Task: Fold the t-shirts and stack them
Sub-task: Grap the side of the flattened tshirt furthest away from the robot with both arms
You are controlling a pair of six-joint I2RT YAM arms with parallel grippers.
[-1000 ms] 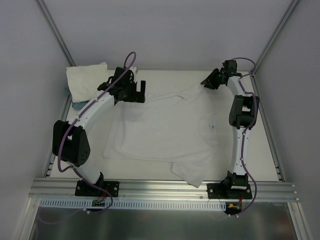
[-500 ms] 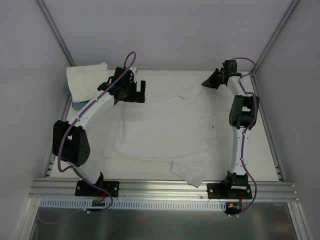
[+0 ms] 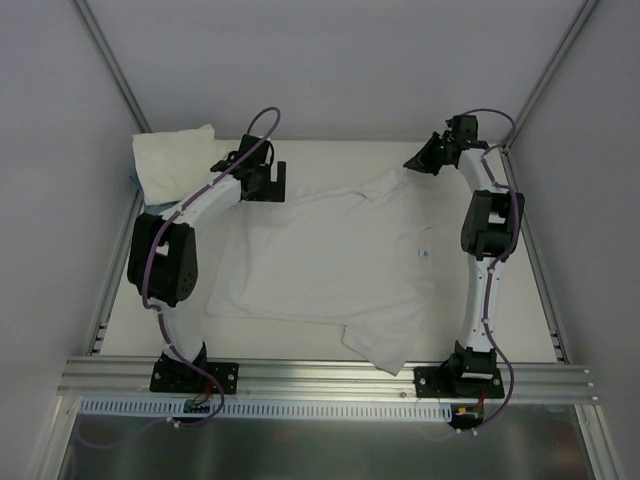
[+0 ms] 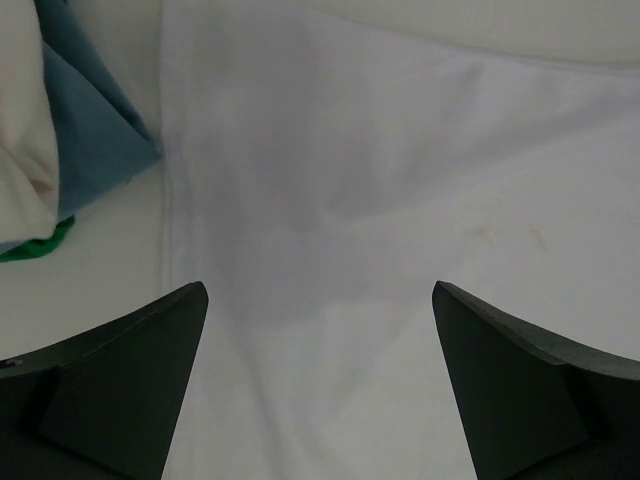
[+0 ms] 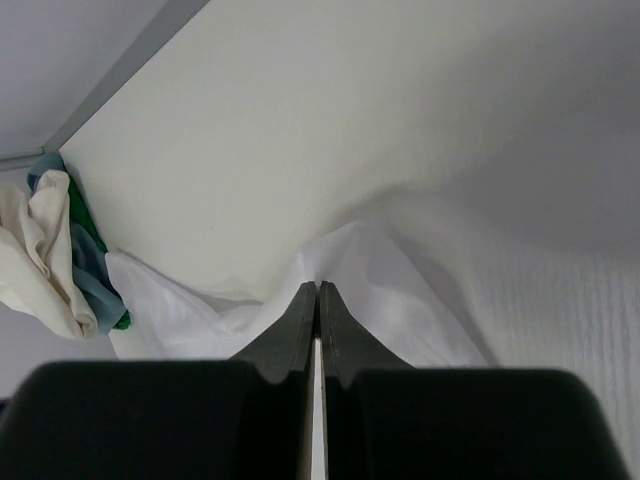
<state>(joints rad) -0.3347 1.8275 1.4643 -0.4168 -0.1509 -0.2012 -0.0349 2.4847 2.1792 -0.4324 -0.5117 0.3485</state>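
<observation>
A white t-shirt (image 3: 330,255) lies spread on the table, one sleeve hanging toward the front edge. My right gripper (image 3: 410,166) is shut on the shirt's far right edge and lifts it into a small peak (image 5: 350,250). My left gripper (image 3: 268,192) is open above the shirt's far left part; in the left wrist view the cloth (image 4: 400,200) lies flat between its fingers (image 4: 120,370), not gripped. A folded white t-shirt (image 3: 172,160) sits at the far left corner.
A teal-blue flat item (image 4: 95,120) lies under the folded shirt at the far left, also seen in the right wrist view (image 5: 85,265). Grey walls and metal rails enclose the table. A small blue mark (image 3: 424,253) shows on the shirt.
The left arm's elbow has swung up and inward, and its gripper has shifted slightly to the far side. The right gripper has closed on the cloth, almost unmoved.
</observation>
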